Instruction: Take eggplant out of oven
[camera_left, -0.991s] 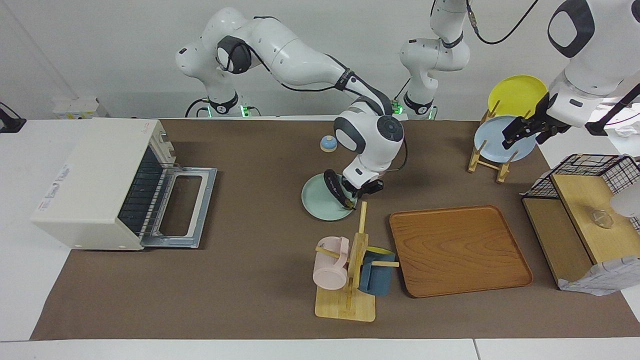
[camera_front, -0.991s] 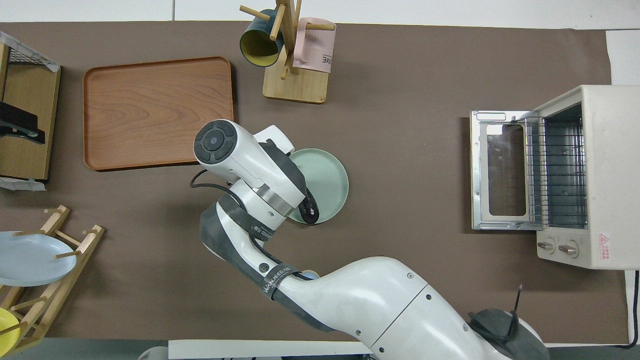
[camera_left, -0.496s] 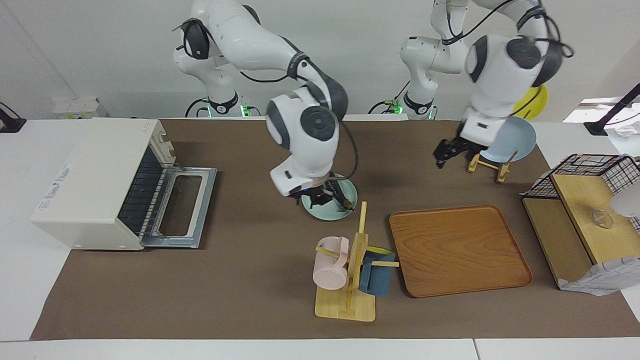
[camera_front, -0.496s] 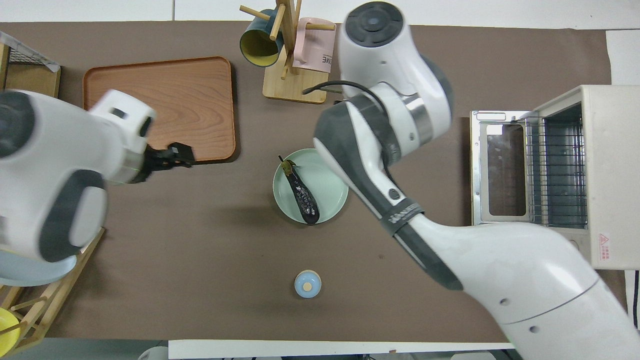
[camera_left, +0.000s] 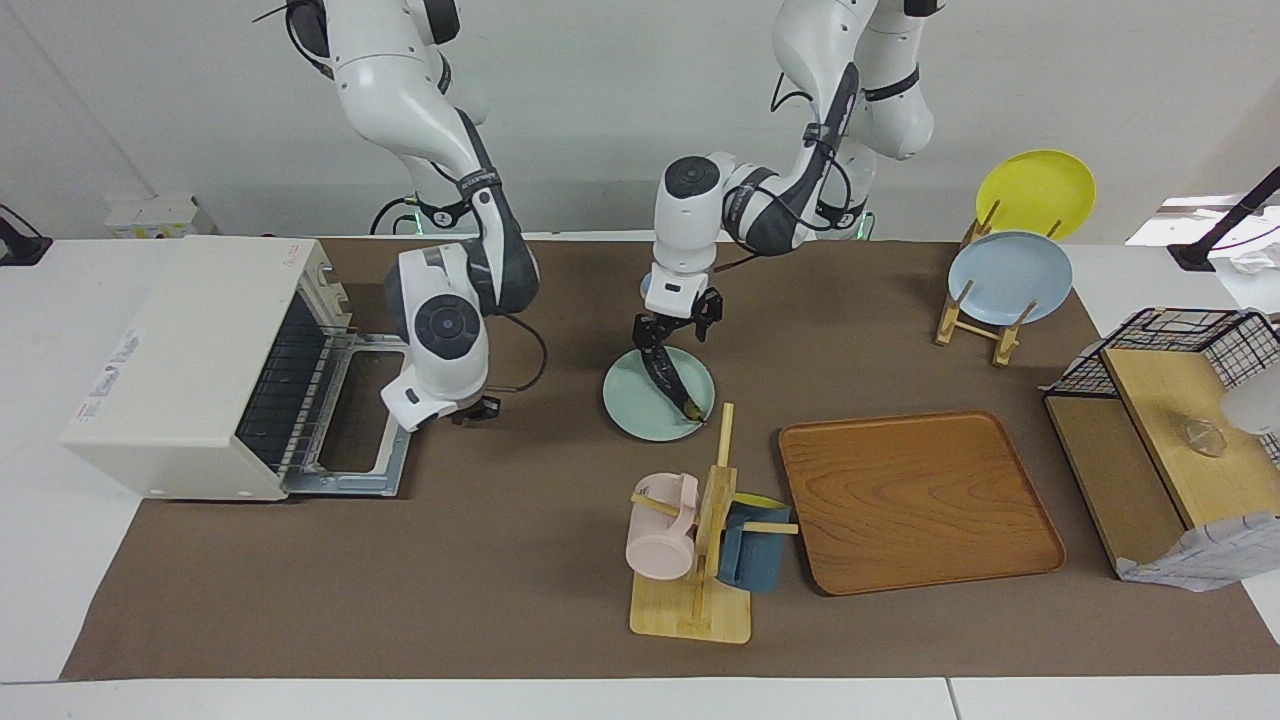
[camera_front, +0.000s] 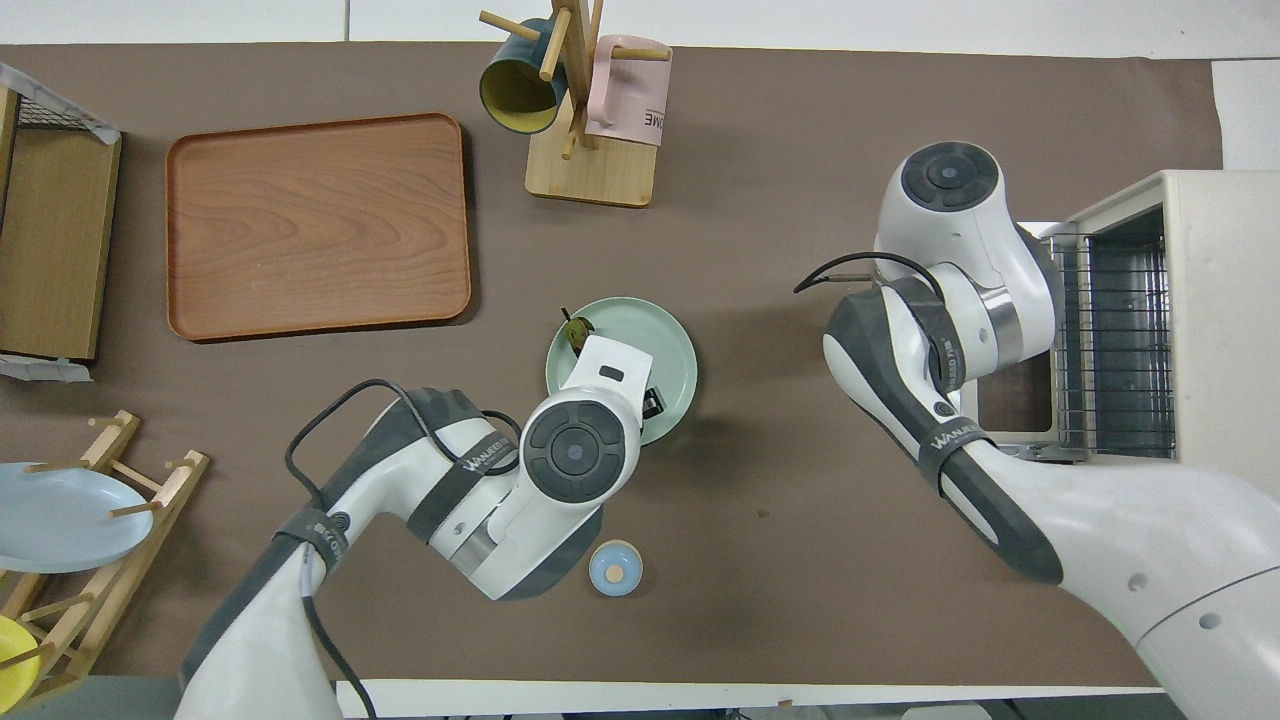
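1. Lying on the pale green plate (camera_left: 630, 405): the eggplant (camera_left: 668, 380), out of the oven (camera_left: 200, 360) (door dropped open).
2. Poised over the eggplant's upper end: left gripper (camera_left: 676, 335), fingers parted; contact unclear.
3. Hanging at the oven door's edge: right gripper (camera_left: 478, 408), opening unreadable.

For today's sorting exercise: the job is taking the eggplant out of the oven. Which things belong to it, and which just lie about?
Job: eggplant on the green plate; oven, door down; left gripper over the eggplant; right gripper by the oven door.

Lying about: wooden tray, mug stand, plate rack, small blue knob.
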